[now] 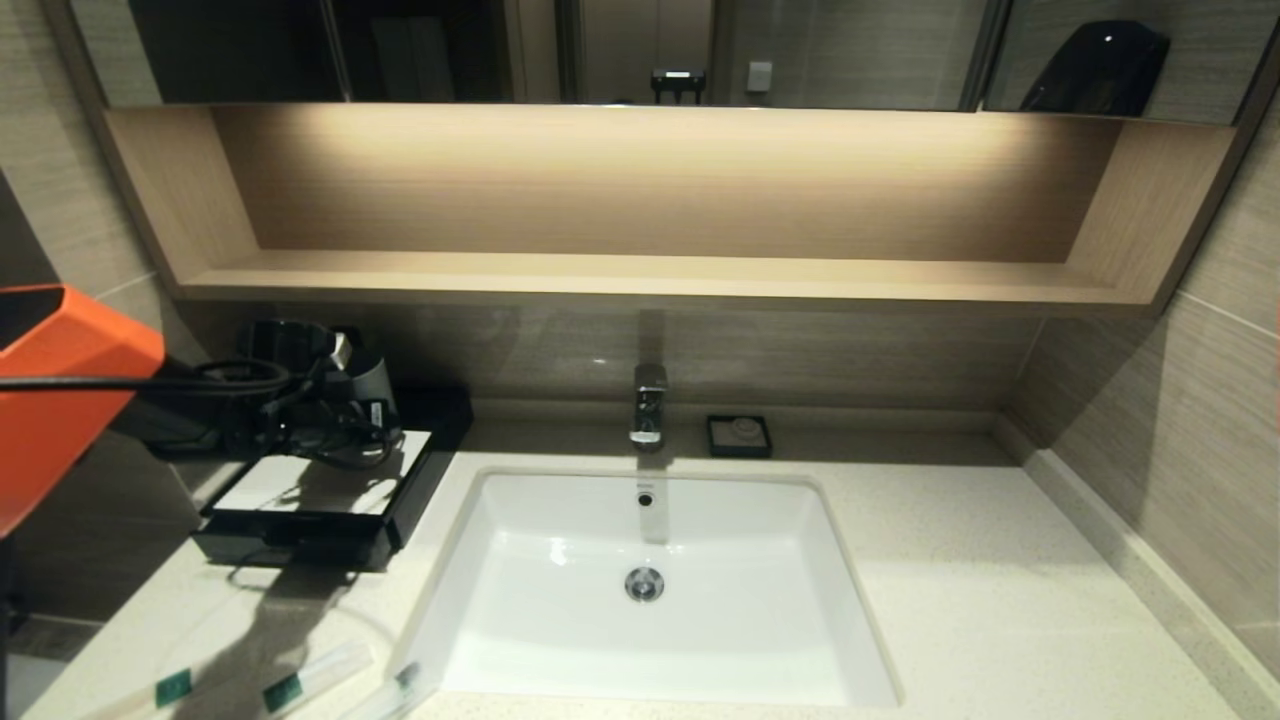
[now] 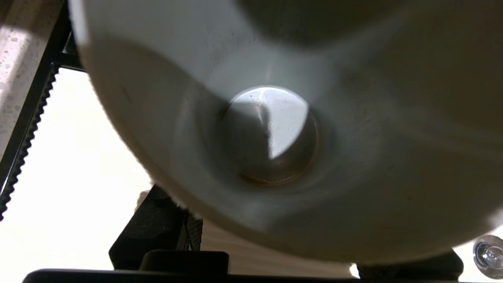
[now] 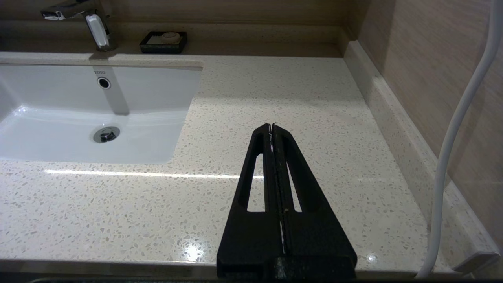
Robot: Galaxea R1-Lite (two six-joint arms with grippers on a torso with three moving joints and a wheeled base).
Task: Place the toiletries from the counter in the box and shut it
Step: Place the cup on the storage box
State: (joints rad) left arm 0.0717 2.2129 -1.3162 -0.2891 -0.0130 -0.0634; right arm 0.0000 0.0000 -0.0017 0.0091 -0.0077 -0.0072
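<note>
Long slim toiletries packets lie on the counter [image 1: 960, 580] at its front left: two with green labels [image 1: 172, 688] [image 1: 310, 680] and a clear one [image 1: 398, 690] by the sink corner. The dark box [image 1: 405, 500] with its white top panel [image 1: 262, 487] sits left of the sink, drawer pushed in. My left gripper [image 1: 350, 400] hangs over the back of the box, shut on a light grey cup [image 1: 375, 382]. The cup's inside [image 2: 271, 133] fills the left wrist view, with a black finger [image 2: 153, 228] on each side of it. My right gripper [image 3: 272, 126] is shut and empty above the counter right of the sink.
A white sink [image 1: 560, 540] takes up the middle, with a chrome faucet [image 1: 648, 400] behind it and a small black soap dish [image 1: 738, 436] to the faucet's right. A wooden wall shelf [image 1: 650, 272] overhangs the back. Walls close in on both sides.
</note>
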